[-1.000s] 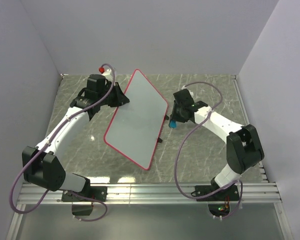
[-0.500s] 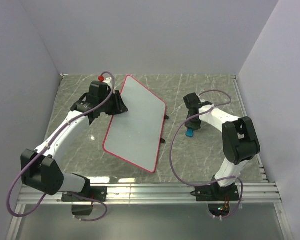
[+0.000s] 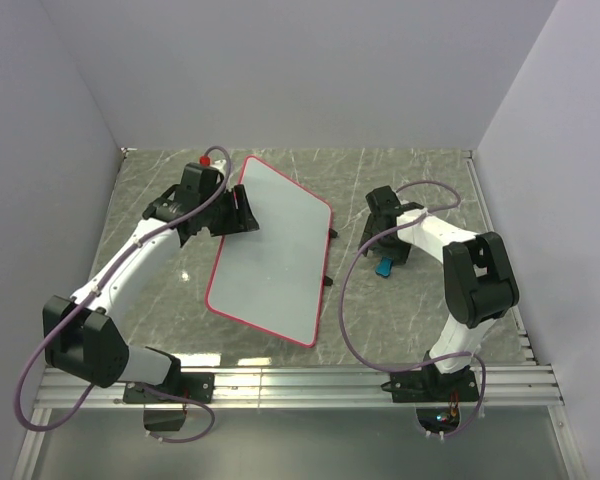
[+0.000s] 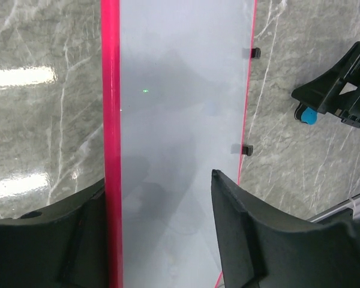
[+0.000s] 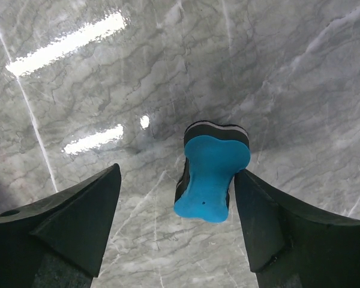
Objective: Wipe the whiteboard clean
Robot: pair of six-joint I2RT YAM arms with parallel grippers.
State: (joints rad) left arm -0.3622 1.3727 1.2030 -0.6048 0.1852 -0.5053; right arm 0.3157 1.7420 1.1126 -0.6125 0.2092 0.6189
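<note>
The whiteboard (image 3: 272, 250) lies in the middle of the table, white with a red-pink rim and no marks showing on it (image 4: 180, 90). My left gripper (image 3: 242, 210) is at its upper left edge. Its jaws (image 4: 159, 180) are open, with the pink rim between them: one finger is beyond the rim and the other is over the white face. The blue eraser block (image 3: 384, 266) rests on the marble to the right of the board. My right gripper (image 3: 385, 248) is open around the eraser (image 5: 211, 174), which leans near the right finger (image 5: 270, 222) and is well clear of the left one.
Two small black clips (image 4: 246, 149) sit on the board's right edge. Grey walls enclose the marble table (image 3: 160, 290) on three sides. An aluminium rail (image 3: 300, 380) with the arm bases runs along the near edge. The right arm's gripper shows in the left wrist view (image 4: 342, 90).
The board came down from a tilted hold and lies lower on the table. The left jaws opened. The right gripper moved right, away from the board, opened and let go of the eraser.
</note>
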